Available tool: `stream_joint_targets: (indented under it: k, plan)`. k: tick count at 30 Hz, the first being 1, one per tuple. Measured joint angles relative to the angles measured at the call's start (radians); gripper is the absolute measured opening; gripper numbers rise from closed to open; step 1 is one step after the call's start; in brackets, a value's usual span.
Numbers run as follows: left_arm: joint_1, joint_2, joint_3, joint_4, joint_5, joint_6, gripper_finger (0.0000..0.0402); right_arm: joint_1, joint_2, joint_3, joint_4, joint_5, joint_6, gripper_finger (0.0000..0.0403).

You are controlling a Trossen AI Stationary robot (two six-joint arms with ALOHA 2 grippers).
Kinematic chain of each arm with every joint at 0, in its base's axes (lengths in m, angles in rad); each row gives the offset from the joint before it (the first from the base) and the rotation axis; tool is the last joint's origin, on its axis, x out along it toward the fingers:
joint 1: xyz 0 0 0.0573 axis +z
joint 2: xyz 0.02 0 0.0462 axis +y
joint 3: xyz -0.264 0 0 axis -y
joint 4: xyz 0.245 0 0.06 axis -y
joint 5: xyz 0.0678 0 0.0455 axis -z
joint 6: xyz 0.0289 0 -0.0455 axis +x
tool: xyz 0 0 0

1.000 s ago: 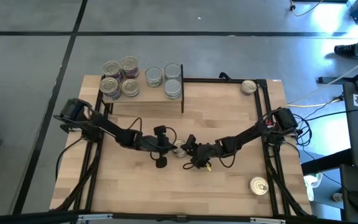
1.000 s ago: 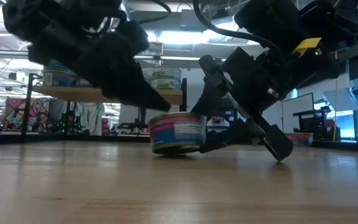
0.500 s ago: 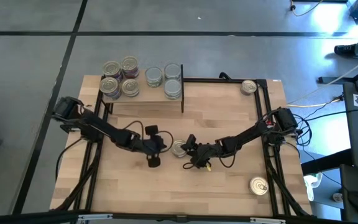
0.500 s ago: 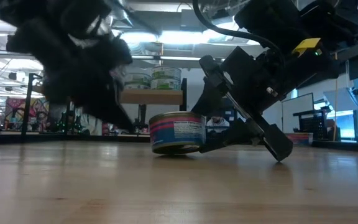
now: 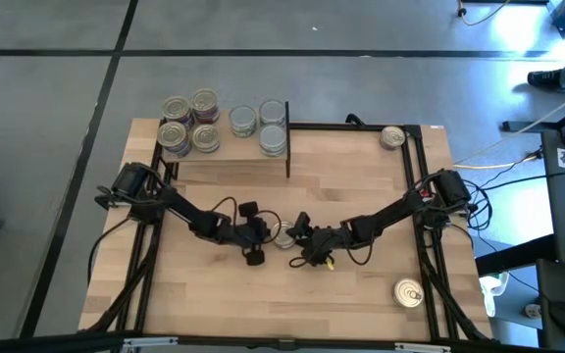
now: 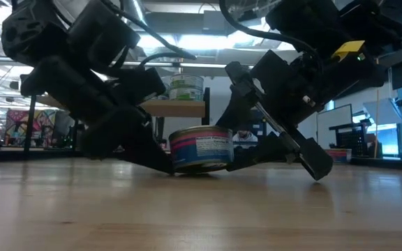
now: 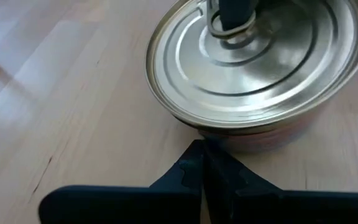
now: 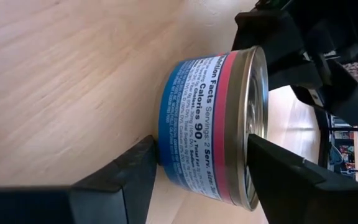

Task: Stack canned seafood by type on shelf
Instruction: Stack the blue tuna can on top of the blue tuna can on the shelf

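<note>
One tin of canned seafood (image 5: 281, 236), with a blue and pink label and a silver pull-tab lid, sits mid-table. My right gripper (image 5: 290, 235) comes in from the table's right and holds it between its part-open fingers. My left gripper (image 7: 202, 152) is shut and low on the tin's left, its tips at the foot of the tin's wall. Several more tins (image 5: 189, 123) stand on the shelf (image 5: 229, 162) at the far left, beside a few silver-topped tins (image 5: 273, 140). My left gripper touches the tin's lower wall (image 7: 229, 142), right where it meets the tabletop, with its shut fingertips. The fingers slant down from the table's left. My right gripper pinches the tin top to bottom. One finger (image 8: 272, 162) lies on the lid and the other (image 8: 135, 168) is at the bottom rim. The fingers slant down from the table's right. The tin's base (image 6: 197, 169) is on the table.
A lone tin (image 5: 392, 136) lies at the table's far right corner and another (image 5: 409, 292) near the right front. The black frame rails (image 5: 423, 186) run along the table's sides. Bare wood lies in front of both grippers.
My left gripper has drawn back a little toward the table's left. It has then come down and in again, from beside the tin's upper edge to its foot, staying shut. The tin and my right gripper have kept still.
</note>
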Motion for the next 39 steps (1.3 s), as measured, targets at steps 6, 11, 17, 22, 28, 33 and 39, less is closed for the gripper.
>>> stream_joint_targets:
  k: [6,11,17,22,28,33,39]
  plan:
    - [0.002,0.001,0.002,0.005,0.013,-0.046,0.0003,0.000,0.000,0.000,-0.002,-0.005,0.022,0.0251]
    - [0.006,0.002,0.004,0.012,0.026,-0.051,0.0001,0.000,0.000,0.000,-0.001,-0.006,0.051,0.0267]
    - [0.006,0.002,0.009,0.041,0.086,-0.057,0.0002,-0.002,0.003,0.000,0.029,0.062,0.038,0.0262]
    - [0.005,0.000,0.014,0.094,0.115,-0.040,0.0002,-0.003,0.005,0.001,0.110,0.066,0.009,0.0246]
    - [0.007,0.000,0.012,0.059,0.112,-0.031,0.0001,-0.002,0.003,0.002,0.054,0.062,0.011,0.0204]
    - [0.005,0.000,0.011,0.052,0.110,-0.033,0.0003,-0.009,0.001,0.003,0.031,0.096,0.045,0.0191]
    - [0.004,-0.001,0.010,0.044,0.108,-0.031,0.0003,-0.009,0.001,0.002,0.043,0.136,0.065,0.0201]
